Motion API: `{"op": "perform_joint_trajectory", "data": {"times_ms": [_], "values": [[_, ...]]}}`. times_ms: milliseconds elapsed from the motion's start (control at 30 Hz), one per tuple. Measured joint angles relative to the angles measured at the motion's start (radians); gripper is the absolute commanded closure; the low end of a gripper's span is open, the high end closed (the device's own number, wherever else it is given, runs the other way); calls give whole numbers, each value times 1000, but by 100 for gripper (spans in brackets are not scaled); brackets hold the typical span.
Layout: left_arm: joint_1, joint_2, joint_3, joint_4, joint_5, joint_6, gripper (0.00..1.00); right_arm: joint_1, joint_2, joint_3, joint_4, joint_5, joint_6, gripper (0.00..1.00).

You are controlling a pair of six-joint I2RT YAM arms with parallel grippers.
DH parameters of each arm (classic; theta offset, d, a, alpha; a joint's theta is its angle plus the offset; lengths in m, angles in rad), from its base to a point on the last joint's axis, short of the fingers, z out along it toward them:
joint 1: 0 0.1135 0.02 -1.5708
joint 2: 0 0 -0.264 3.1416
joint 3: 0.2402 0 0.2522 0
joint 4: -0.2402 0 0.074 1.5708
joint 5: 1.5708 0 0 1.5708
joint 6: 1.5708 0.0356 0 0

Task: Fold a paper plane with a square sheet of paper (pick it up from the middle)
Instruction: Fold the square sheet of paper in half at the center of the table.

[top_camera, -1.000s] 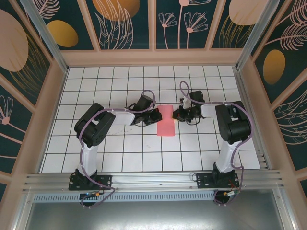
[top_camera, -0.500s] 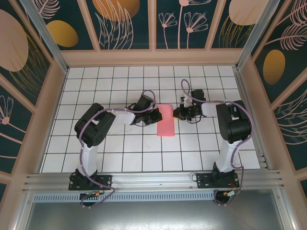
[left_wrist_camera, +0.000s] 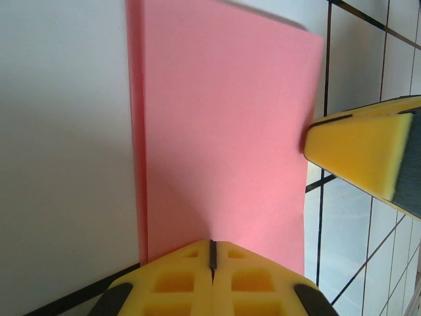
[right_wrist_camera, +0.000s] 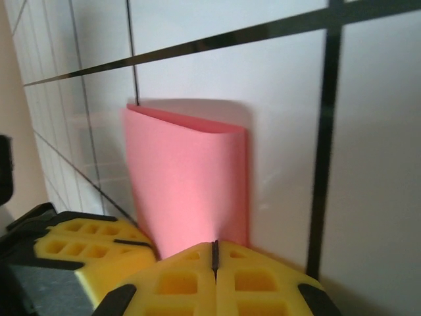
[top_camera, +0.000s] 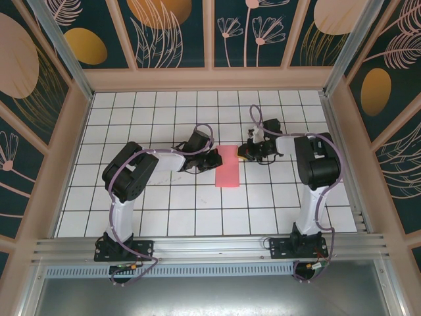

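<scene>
White grid-tiled table (top_camera: 164, 197) inside teal floral walls (top_camera: 177, 33) carries the thin salmon-pink square sheet of paper (top_camera: 228, 166), folded into a flat rectangle, near the centre. The left gripper (top_camera: 214, 160) meets its left long edge and the right gripper (top_camera: 243, 155) its right edge, toward the far end. Both jaws are clenched at the paper; whether they pinch it cannot be told.

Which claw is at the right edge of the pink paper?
The right claw; the left claw is at the paper's opposite, left edge. Both are shut.
</scene>
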Motion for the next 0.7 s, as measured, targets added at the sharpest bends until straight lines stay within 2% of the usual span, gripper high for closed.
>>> {"op": "perform_joint_trajectory", "data": {"times_ms": [267,700], "values": [[0,0,2,-3,0,7,100,18,0,41,-64,55,-19,96],[-1,0,5,-10,-1,23,100,-1,16,147,-63,18,-14,96]]}}
